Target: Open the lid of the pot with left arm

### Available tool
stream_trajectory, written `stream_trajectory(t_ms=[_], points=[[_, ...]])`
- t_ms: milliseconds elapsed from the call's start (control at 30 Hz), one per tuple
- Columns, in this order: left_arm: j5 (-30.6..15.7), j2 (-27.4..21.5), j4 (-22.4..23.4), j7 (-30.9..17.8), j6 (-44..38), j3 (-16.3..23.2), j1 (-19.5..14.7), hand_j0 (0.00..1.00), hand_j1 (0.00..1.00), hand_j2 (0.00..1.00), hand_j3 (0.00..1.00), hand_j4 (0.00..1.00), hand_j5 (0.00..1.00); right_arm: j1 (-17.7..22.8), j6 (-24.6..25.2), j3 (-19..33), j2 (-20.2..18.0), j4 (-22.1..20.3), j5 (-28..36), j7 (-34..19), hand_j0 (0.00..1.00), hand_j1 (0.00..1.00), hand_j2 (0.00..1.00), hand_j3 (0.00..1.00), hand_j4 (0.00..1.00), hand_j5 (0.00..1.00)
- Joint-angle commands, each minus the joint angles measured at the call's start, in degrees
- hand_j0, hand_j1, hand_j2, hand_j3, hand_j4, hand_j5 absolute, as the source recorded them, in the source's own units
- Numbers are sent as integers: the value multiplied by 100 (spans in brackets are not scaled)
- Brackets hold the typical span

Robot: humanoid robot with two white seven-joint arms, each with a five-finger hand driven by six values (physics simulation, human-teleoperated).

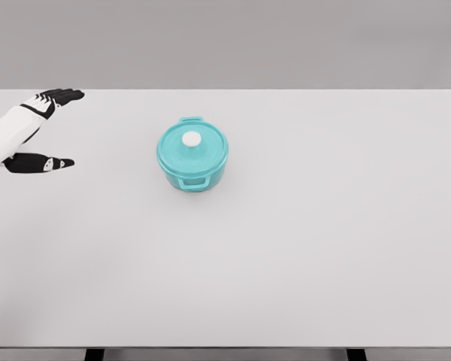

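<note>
Table [301, 263] bare up front. Pot [193, 156] mid-table, lid [192, 147] w/ white knob [191, 138] on. Left hand [41, 128] far left, fingers spread, holding nothing. Risk: off-centre reach slips off the small knob, shoves pot.

table: you've got a plain white table [301, 256] filling most of your view
wall: flat grey wall [233, 41] at 12 o'clock
light: soft, even

left hand [31, 131] far left, fingers [60, 95] seemingly spread
</note>
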State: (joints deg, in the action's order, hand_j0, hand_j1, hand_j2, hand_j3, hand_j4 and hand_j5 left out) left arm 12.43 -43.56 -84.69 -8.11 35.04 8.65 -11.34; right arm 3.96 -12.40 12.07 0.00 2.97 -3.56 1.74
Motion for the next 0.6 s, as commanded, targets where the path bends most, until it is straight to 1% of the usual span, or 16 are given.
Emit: stream_trajectory(t_ms=[0,133,200,233,300,367,433,467,500,533,567], points=[[-38,-4,-4,2,-4,-13,0,100,100,100,100,100,100,0,1,23,0,-16,4,2,100,100,100,100,100,100],[216,-12,-13,-7,-4,5,-26,100,100,100,100,100,100,9,1,-12,0,-7,4,2,100,100,100,100,100,100],[708,-4,-101,-7,-4,5,-88,100,100,100,100,100,100,9,1,-3,0,-7,4,-7,100,100,100,100,100,100],[804,-4,-101,-7,-4,5,-97,100,100,100,100,100,100,9,1,-3,0,2,4,2,100,100,100,100,100,100],[1314,75,-101,-7,-4,14,-184,100,100,100,100,100,100,9,1,-12,0,2,4,2,100,100,100,100,100,100],[2123,296,-101,-7,-4,57,-422,100,100,100,100,100,100,9,1,-3,0,2,4,-7,100,100,100,100,100,100],[2203,85,-57,-6,-4,1207,-1185,100,100,100,100,100,100,9,1,-3,0,2,4,-7,100,100,100,100,100,100],[2212,23,-39,-7,-4,1840,-1677,100,100,100,100,100,100,9,1,-3,0,2,4,2,100,100,100,100,100,100],[2194,-73,-39,2,-4,2482,-2372,100,100,100,100,100,100,9,1,-12,0,2,4,2,100,100,100,100,100,100],[2159,-214,-39,11,-4,2957,-2733,100,100,100,100,100,100,9,1,-3,0,2,4,2,100,100,100,100,100,100],[2194,-241,-30,2,-4,3431,-3067,100,100,100,100,100,100,9,1,-12,0,2,4,2,100,100,100,100,100,100]])
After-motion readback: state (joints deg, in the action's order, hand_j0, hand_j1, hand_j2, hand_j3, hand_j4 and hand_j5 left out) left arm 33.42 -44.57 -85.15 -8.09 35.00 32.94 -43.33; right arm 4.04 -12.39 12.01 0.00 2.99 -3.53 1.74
